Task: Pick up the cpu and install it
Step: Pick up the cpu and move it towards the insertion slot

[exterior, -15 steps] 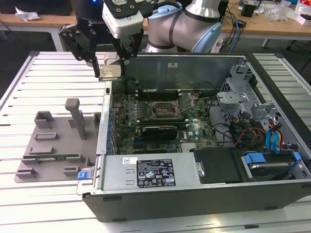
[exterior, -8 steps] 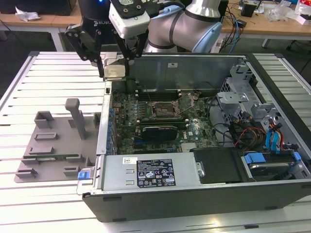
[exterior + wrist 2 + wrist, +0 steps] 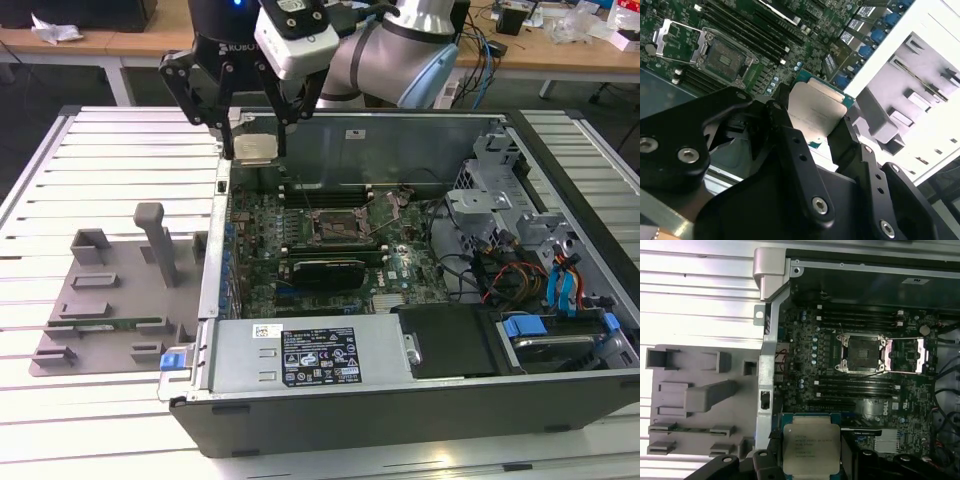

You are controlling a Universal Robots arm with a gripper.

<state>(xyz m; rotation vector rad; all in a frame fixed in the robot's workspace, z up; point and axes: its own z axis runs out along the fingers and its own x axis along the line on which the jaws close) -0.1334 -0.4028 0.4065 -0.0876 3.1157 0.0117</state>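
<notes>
the black two-fingered tool (image 3: pixel 255 152) is clamping the small flat square cpu with the silvery metal top plate (image 3: pixel 256 147) by two opposite edges. it is holding the cpu in the air above the far corner of the open black computer case (image 3: pixel 400 410), at the exterior view's left. the black square socket frame (image 3: pixel 345 226) on the green motherboard (image 3: pixel 260 250) is lying well apart from it. a grey moulded parts holder (image 3: pixel 100 300) is sitting on the white slatted worktop (image 3: pixel 110 160) beside the case.

Beyond the tool (image 3: pixel 255 148), long wooden desks (image 3: pixel 120 45) run across the room, the one off to its side strewn with cables (image 3: pixel 485 60). Beneath it spreads a ribbed, pale metal tabletop (image 3: pixel 110 150), glaring with bright light. Dark floor (image 3: pixel 22 155) shows past the tabletop's edge.
</notes>
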